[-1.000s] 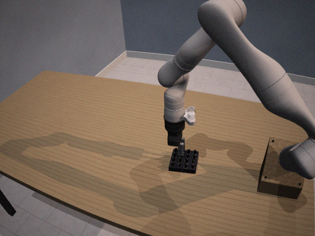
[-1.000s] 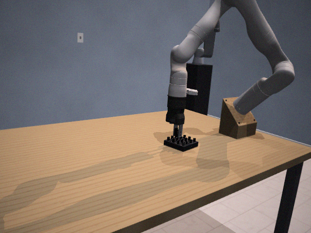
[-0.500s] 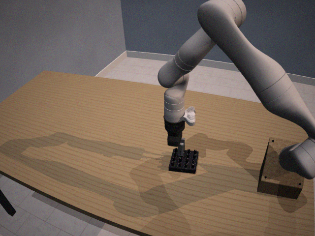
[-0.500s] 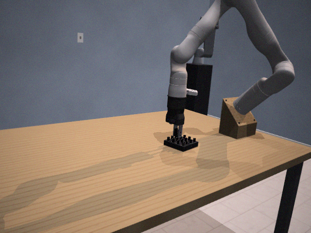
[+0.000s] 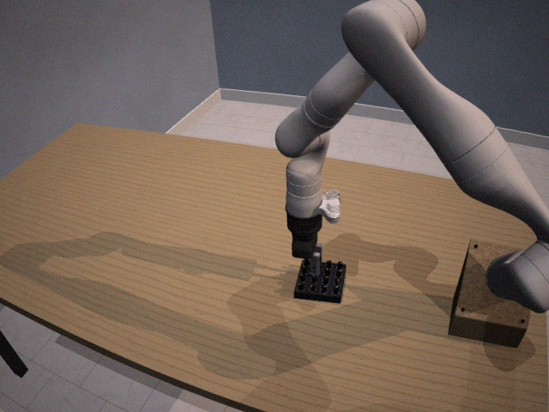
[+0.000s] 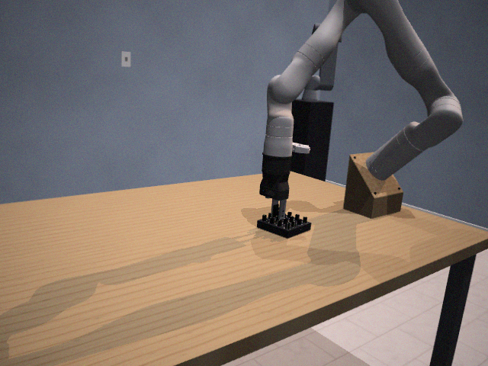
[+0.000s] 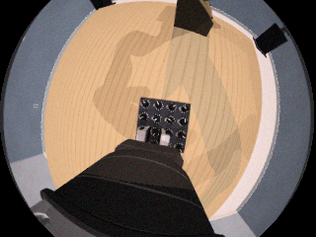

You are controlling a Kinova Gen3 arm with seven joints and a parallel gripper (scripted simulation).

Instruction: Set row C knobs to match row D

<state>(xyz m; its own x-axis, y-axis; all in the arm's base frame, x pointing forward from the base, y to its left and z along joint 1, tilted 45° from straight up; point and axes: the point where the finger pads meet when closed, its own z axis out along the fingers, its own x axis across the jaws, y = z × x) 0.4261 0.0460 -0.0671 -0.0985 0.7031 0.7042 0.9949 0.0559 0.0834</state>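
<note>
Knob box [image 5: 317, 296] [image 6: 287, 232] [image 7: 163, 113] lettering is too small to read; whether the pincer [image 5: 313, 271] [image 6: 278, 217] [image 7: 154, 132] pinches anything, I cannot tell.

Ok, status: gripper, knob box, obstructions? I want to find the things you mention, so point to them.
Gripper [image 5: 312, 271] [image 6: 278, 217] [image 7: 154, 132] down among the knobs, fingers parted, grip unclear. Knob box [image 5: 317, 297] [image 6: 287, 232] [image 7: 163, 113] flat on table. Fingers hide some knobs from above.
</note>
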